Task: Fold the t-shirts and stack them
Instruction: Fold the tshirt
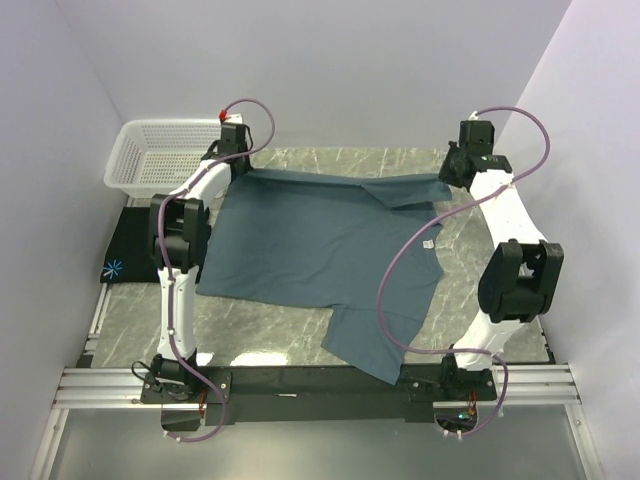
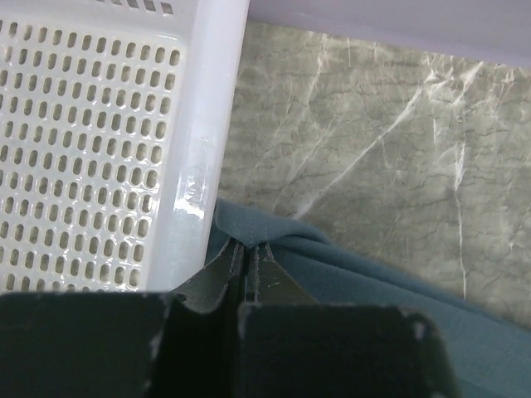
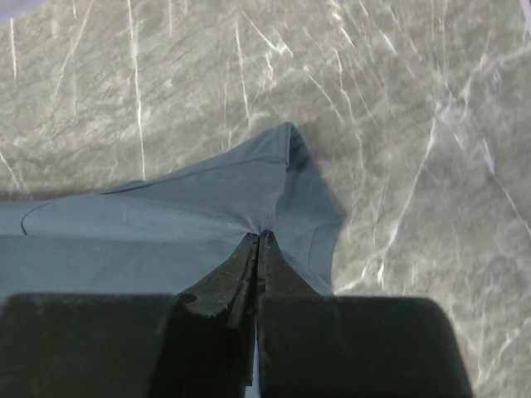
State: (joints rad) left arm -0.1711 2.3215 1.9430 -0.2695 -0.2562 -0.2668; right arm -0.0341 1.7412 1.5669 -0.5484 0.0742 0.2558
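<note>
Marble desk [image 1: 270, 335] takes up most of the top view, and the slate-blue t-shirt [image 1: 320, 245] is spread pretty flat across the middle of it. One sleeve trails off toward 5 o'clock, almost to the near edge, and the far corner at about 1 o'clock is flopped over on itself. The white basket [image 1: 118, 160] is up in the 10 o'clock corner. The black t-shirt [image 1: 130, 250] lies flat at 9 o'clock on the desk's left edge, partly under the left arm [image 1: 180, 230], well clear of either set of jaws. The left jaws are clenched on the blue shirt's far corner at roughly 11 o'clock. In the left wrist view the tips are pinched tight on a little ridge of teal cloth, with the basket wall [image 2: 211, 149] just beside them at 10 o'clock. The right arm [image 1: 510, 215] is over the 1 o'clock corner, and its jaws are pinched on the cloth too. In the right wrist view the fabric puckers right at the tips and a pointed bit sticks out past them toward 12. Small stuff: a white tag [image 1: 428, 243] on the blue shirt and a light-blue starburst print [image 1: 113, 268] on the black one.
</note>
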